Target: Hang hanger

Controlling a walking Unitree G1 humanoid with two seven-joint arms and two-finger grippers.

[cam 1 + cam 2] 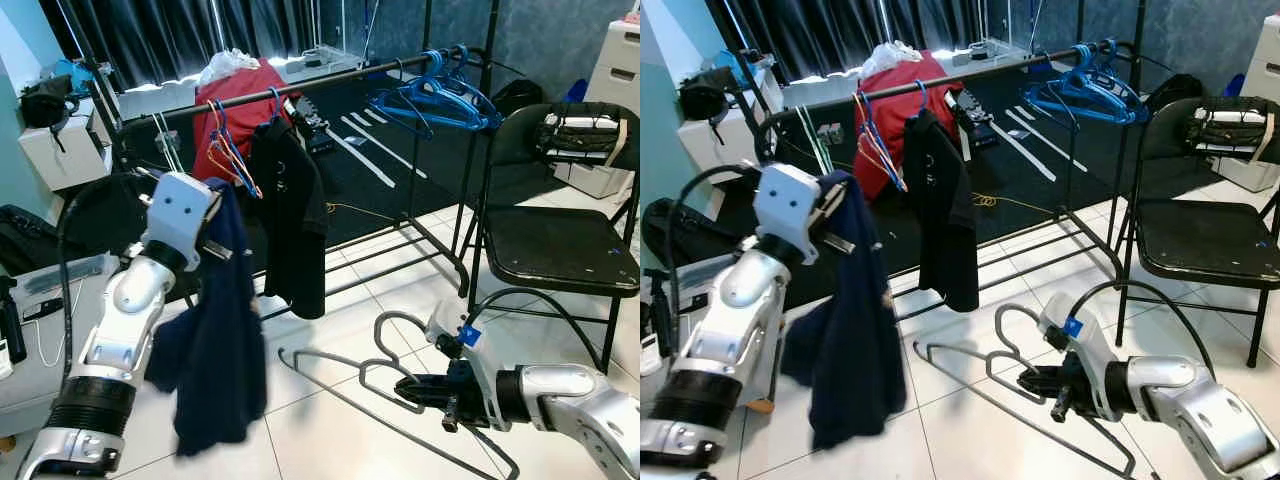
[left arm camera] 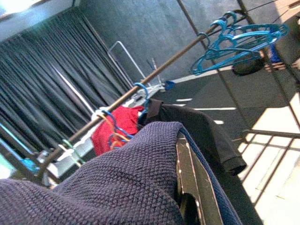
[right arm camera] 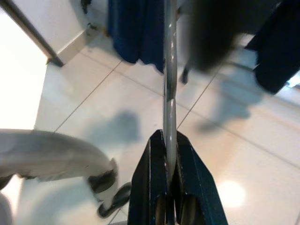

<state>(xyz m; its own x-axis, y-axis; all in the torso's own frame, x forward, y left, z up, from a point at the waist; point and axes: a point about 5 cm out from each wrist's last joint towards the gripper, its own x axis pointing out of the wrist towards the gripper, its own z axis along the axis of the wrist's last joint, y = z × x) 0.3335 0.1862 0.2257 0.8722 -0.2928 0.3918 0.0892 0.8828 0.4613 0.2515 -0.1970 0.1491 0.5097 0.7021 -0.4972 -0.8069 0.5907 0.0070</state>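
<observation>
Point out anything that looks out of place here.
The navy garment is off the rail, draped over the left claw. The grey hanger is bare, pinched by the right claw low over the floor.

Rail (image 1: 330, 80) behind, shirt (image 1: 290, 215) hanging on it, chair (image 1: 560, 245) at right, hanger (image 1: 375, 375) seemingly above floor (image 1: 320, 420) in front

A navy knit garment (image 1: 215, 350), a black shirt (image 1: 292, 215), a red cloth (image 1: 240, 100), blue hangers (image 1: 435, 95), a grey wire hanger (image 1: 375, 375), white floor tiles (image 1: 330, 430).
</observation>
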